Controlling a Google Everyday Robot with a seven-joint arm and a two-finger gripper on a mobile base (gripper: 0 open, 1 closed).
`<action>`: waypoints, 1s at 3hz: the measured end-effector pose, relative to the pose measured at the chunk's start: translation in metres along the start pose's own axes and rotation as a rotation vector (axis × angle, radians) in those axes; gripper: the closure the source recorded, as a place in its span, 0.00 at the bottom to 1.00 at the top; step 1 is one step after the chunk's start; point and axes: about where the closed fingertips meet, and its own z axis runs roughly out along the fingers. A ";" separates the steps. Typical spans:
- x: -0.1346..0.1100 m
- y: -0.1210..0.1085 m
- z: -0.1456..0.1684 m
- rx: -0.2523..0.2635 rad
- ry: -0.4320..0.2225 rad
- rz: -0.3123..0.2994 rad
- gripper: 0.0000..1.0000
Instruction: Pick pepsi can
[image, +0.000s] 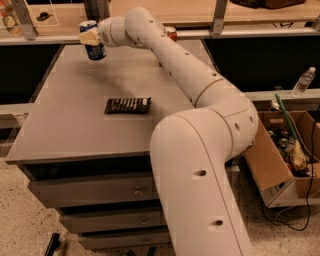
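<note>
The pepsi can (95, 49) is blue with a silver top rim and sits at the table's far left corner, held a little above the grey tabletop (75, 120). My gripper (90, 37) is shut on the can's upper half, with a pale finger (88, 38) across its front. My white arm reaches from the lower right across the table to the can.
A red can (171, 33) stands at the table's far edge, partly hidden behind my arm. A dark snack bar (127, 105) lies mid-table. A cardboard box (280, 170) with clutter and a water bottle (303, 81) are on the right. A wooden shelf runs behind the table.
</note>
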 end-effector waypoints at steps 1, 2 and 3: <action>-0.017 0.002 -0.028 -0.014 -0.004 -0.009 1.00; -0.028 0.003 -0.062 -0.034 0.003 -0.014 1.00; -0.037 0.003 -0.096 -0.059 0.004 -0.011 1.00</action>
